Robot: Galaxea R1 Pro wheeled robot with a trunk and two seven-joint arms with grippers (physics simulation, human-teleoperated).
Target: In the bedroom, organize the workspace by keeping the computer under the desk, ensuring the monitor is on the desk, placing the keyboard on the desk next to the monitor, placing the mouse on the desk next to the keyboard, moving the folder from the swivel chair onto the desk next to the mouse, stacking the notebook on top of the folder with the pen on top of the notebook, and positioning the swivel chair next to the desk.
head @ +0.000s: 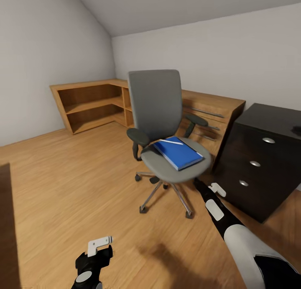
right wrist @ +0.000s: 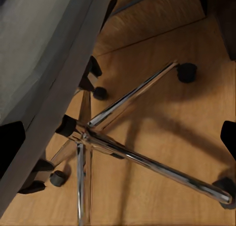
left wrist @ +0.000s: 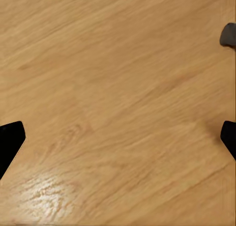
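1. The folder (head: 179,152) is flat, thin and probably light but slippery; I judge a pinch on the corner nearest the seat's front edge the best hold.
2. It is bright blue with white edges, and a thin whitish pen (head: 170,141) lies across its far end.
3. It rests on the swivel chair (head: 161,113) seat, beside the black desk (head: 267,155).
4. The right gripper (head: 200,183) hovers just under the seat rim, fingers spread apart and empty; the left gripper (head: 101,244) hangs low over the floor, also spread and empty.

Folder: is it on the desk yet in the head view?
No, the blue folder lies flat on the seat of the swivel chair, beside the black desk rather than on it.
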